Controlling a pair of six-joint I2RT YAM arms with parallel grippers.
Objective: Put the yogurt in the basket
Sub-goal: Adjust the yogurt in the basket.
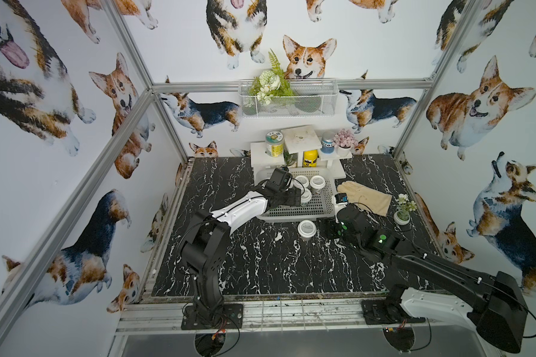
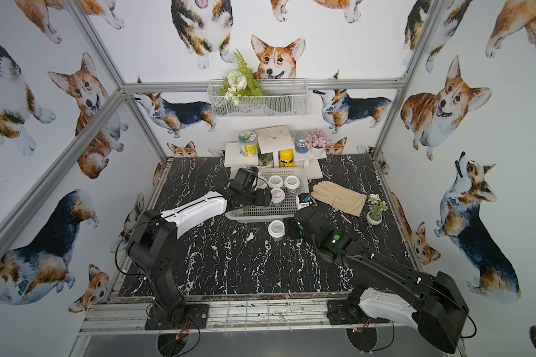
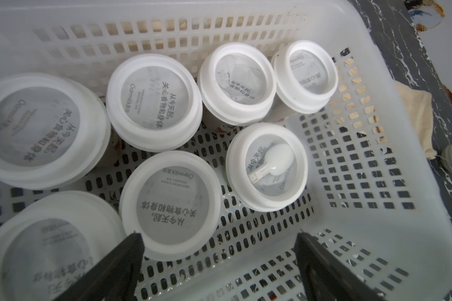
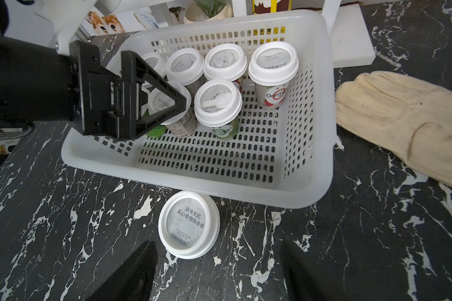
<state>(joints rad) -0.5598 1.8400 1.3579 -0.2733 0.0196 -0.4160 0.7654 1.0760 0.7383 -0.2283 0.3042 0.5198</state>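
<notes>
The white slotted basket point(image 1: 294, 216) point(image 2: 260, 217) point(image 3: 428, 208) point(image 4: 245, 194) sits at the back middle of the black marble table. Several yogurt cups point(image 3: 154, 101) point(image 4: 218, 103) with white lids stand upright in its middle and back part. My left gripper point(image 1: 297, 197) point(image 3: 218, 239) hovers open over them, and one cup point(image 3: 171, 206) sits just ahead of its fingertips. Another yogurt point(image 1: 306, 229) point(image 2: 276, 228) point(image 4: 189, 224) stands on the table against the basket's front rim. My right gripper point(image 4: 218, 246) is open just short of it, holding nothing.
A cream glove point(image 1: 365, 193) point(image 4: 402, 117) lies right of the basket, with a small potted plant point(image 1: 403, 213) beyond it. A white shelf point(image 1: 300, 139) behind the basket carries jars and a yellow bottle point(image 1: 310, 158). A wire basket with flowers point(image 1: 288, 99) hangs on the back wall.
</notes>
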